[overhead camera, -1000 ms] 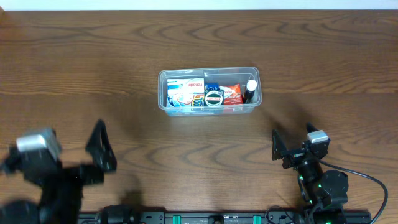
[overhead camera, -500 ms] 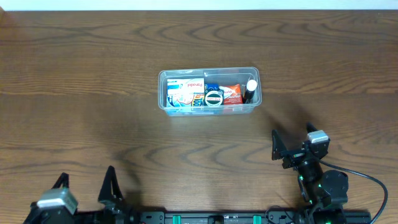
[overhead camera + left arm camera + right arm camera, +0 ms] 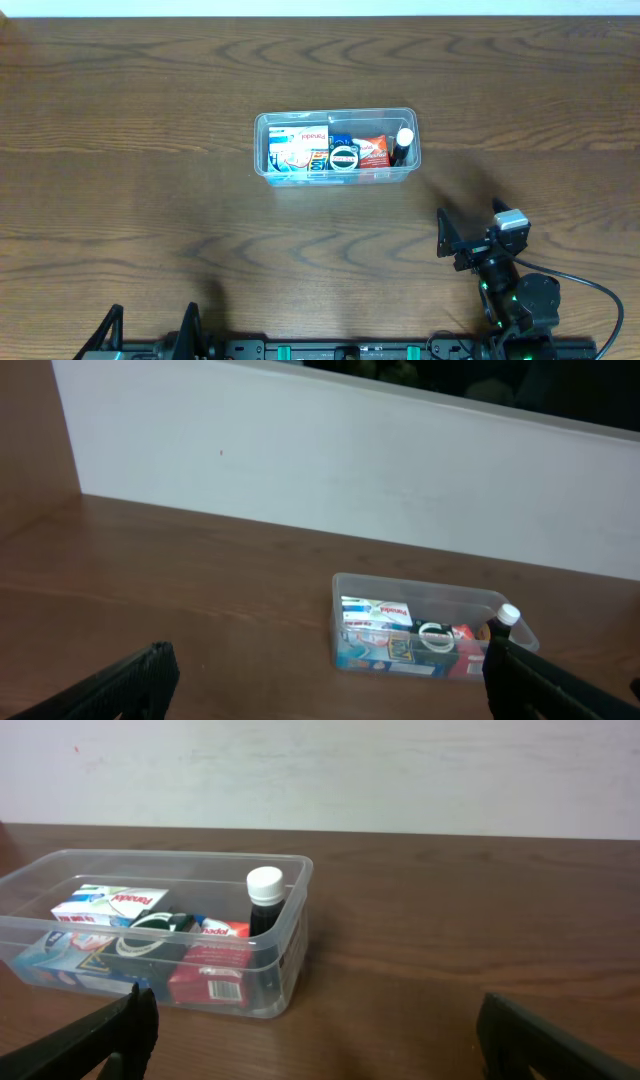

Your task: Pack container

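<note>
The container (image 3: 263, 150) is a clear plastic tub in the middle of the table. It holds several small boxes, a red box (image 3: 374, 151) and a dark bottle with a white cap (image 3: 403, 141). It also shows in the left wrist view (image 3: 345, 652) and the right wrist view (image 3: 290, 930). My left gripper (image 3: 150, 338) is open and empty at the table's front left edge. My right gripper (image 3: 470, 233) is open and empty at the front right, apart from the container.
The wooden table (image 3: 150, 150) ends at a white wall (image 3: 300, 460) behind the container.
My left arm has drawn back toward the front edge, until only its fingertips show. The right arm and the container have not moved.
</note>
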